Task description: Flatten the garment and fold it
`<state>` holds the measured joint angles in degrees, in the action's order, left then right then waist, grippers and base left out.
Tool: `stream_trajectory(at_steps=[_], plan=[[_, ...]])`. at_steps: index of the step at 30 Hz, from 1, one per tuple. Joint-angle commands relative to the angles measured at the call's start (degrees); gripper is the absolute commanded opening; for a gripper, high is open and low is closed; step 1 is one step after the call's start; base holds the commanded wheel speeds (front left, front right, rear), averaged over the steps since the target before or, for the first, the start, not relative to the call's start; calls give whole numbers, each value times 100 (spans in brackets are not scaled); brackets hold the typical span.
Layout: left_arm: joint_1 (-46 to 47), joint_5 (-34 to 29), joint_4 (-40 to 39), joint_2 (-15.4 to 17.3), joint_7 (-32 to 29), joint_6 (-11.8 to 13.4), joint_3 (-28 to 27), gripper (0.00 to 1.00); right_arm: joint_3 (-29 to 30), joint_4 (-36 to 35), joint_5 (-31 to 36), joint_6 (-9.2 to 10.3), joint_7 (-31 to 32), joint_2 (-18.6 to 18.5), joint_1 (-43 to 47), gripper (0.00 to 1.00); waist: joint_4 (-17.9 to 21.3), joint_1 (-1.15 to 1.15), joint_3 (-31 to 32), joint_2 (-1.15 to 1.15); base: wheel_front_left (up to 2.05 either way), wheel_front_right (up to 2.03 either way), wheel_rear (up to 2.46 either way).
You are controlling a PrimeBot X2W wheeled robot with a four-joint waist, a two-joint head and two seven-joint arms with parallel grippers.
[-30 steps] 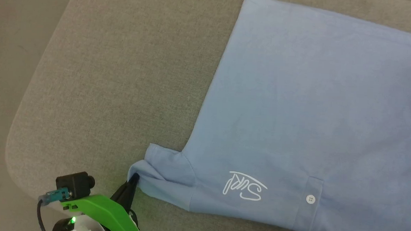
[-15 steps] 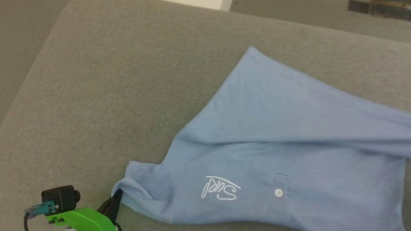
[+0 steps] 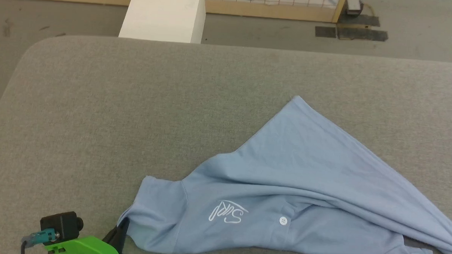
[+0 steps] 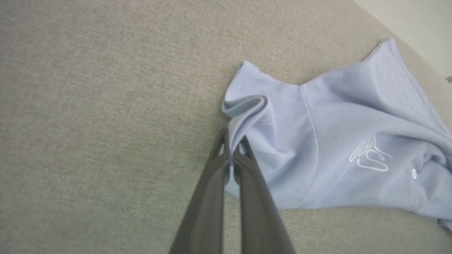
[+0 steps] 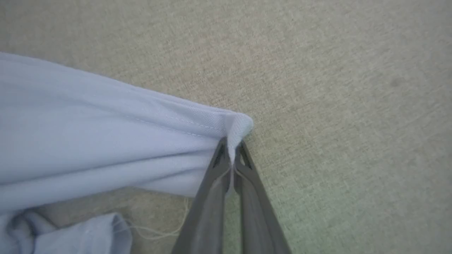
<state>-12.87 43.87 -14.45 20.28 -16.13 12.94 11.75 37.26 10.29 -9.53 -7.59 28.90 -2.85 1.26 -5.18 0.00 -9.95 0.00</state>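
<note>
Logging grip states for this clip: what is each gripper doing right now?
Left gripper: shut on the sleeve edge of the light blue polo shirt.
Right gripper: shut on a stitched corner of the polo shirt.

Lower-right corner of garment (image 3: pixel 304 164), apparently off-frame

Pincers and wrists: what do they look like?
The left pincer and right pincer each have two long, dark grey, tapering fingers with small triangular cut-outs near the tips. Beside the left one sit a bright green plastic bracket, a small black box camera and a teal plug on a dark cable.
</note>
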Motion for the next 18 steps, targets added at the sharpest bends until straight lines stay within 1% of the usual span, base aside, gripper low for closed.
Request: stream_trajectory(at_steps=[1, 3, 4, 5, 6, 7, 10, 12, 15, 18], plan=[[-11, -14, -12, 49, -16, 29, 1, 0, 32, 91, 37, 10, 377, -4, 119, 0, 89, 0, 102, 0, 0, 0, 0], [1, -17, -8, 48, -31, 23, 29, 0, 32, 67, -26, 10, 719, -4, 173, 0, 71, 0, 115, 0, 0, 0, 0], [0, -17, -5, 49, -33, 21, 36, 0, 30, 25, -47, 10, 787, -4, 185, 4, 64, 0, 121, 0, 0, 0, 0], [-3, -17, 0, 53, -33, 18, 40, 0, -3, -61, -50, 10, 804, -4, 195, 35, 54, 0, 126, 0, 0, 0, 0], [-8, -15, 6, 56, -35, 14, 44, 0, -50, -140, -58, 10, 771, -4, 197, 60, 45, 0, 131, 0, 0, 0, 0], [-11, -12, 12, 59, -37, 10, 49, 0, -102, -251, -72, 10, 660, -4, 187, 100, 33, 0, 136, 0, 0, 0, 0], [-3, -4, 30, 62, -42, -1, 61, 0, -227, -558, -54, 10, 90, -3, 60, 100, -4, 0, 145, 0, 0, 0, 0], [10, 0, 45, 63, -46, -8, 72, 0, -459, -755, 17, 10, -396, -3, -57, 100, -31, 0, 154, 0, 0, 0, 0], [43, 3, 57, 61, -53, -22, 95, 0, -1053, -1057, 280, 10, -1261, -9, -305, 100, -75, 0, 154, 0, 0, 0, 0], [86, 0, 64, 49, -46, -30, 116, 0, -1705, -1060, 386, 10, -2062, -165, -709, 100, -122, 0, 113, 0, 0, 0, 0]])
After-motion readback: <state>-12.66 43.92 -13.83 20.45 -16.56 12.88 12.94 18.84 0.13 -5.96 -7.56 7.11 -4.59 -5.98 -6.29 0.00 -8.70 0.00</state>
